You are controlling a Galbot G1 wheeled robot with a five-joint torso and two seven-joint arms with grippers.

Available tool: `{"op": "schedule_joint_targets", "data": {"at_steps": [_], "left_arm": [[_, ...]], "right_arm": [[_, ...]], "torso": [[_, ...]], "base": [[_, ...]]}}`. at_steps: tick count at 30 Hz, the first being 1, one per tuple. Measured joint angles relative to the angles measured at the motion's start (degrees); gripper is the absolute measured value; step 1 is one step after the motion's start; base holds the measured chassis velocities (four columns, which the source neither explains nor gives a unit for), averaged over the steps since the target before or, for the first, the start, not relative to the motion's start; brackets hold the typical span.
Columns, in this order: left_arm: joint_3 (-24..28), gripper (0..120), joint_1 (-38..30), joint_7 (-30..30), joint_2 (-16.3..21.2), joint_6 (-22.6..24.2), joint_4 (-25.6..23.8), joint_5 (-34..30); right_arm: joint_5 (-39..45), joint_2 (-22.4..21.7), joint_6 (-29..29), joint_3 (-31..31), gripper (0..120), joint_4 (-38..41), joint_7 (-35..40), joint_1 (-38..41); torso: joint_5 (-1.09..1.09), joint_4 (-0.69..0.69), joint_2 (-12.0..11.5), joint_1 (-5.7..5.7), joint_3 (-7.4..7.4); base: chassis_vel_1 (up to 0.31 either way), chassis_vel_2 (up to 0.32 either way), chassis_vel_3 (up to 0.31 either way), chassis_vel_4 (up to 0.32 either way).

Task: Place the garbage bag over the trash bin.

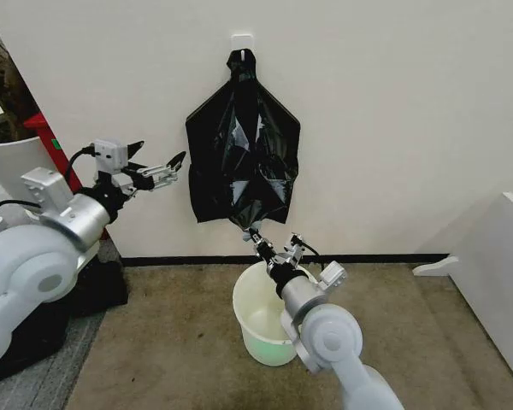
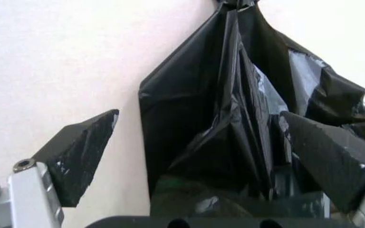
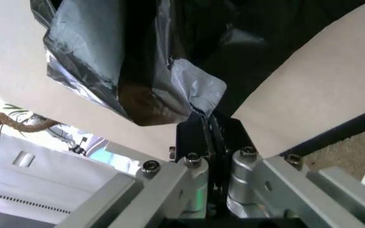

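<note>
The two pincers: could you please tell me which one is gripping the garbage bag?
The right pincer, shut on the garbage bag's bottom corner above the trash bin. The left pincer is open beside the bag.

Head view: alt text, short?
A black garbage bag hangs from a wall hook; the right hand pinches its bottom edge above the cream trash bin, while the open left hand is raised just left of it.

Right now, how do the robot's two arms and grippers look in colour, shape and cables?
Both arms have rounded grey-white shells and silver metal wrist sections. The left gripper has black wedge-shaped fingers on bolted silver brackets, with a white box and a black cable at its wrist. The right gripper has slim dark fingers with silver links and a thin black cable.
</note>
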Motion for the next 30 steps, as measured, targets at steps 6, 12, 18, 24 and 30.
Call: {"op": "schedule_joint_targets", "data": {"at_steps": [6,12,18,24,30], "left_arm": [[3.4,100,-4.7,-0.2,-1.2,0.9,1.1,0.4],[10.3,100,-12.7,-0.6,-3.8,2.8,3.5,1.1],[17.3,100,-21.1,-0.9,-6.4,4.8,5.9,1.8],[23.5,100,-28.5,-1.3,-8.7,6.6,8.0,2.5],[30.4,100,-36.8,-1.6,-11.2,8.5,10.3,3.3]], "right_arm": [[0.0,0.1,0.0,-0.1,0,0.0,0.0,-0.1],[-0.2,0.2,0.0,-0.3,0,0.1,0.1,-0.4],[-0.4,-0.3,0.0,-0.1,0,0.2,0.0,-0.7],[-0.4,-0.4,0.0,0.2,0,0.3,0.0,-0.8],[-0.4,-0.1,0.0,0.1,0,0.2,0.0,-0.8]], "torso": [[0.05,0.02,0.0,0.00,0.00],[0.00,0.00,0.0,0.00,0.00],[0.00,0.00,0.0,0.00,0.00],[0.00,0.01,0.0,0.00,0.00],[-0.01,0.00,0.0,0.00,0.00]], "base": [[0.000,0.000,0.000,0.000],[0.000,0.000,0.000,0.000],[0.000,0.000,0.000,0.000],[0.000,0.000,0.000,0.000],[0.000,0.000,0.000,0.000]]}}
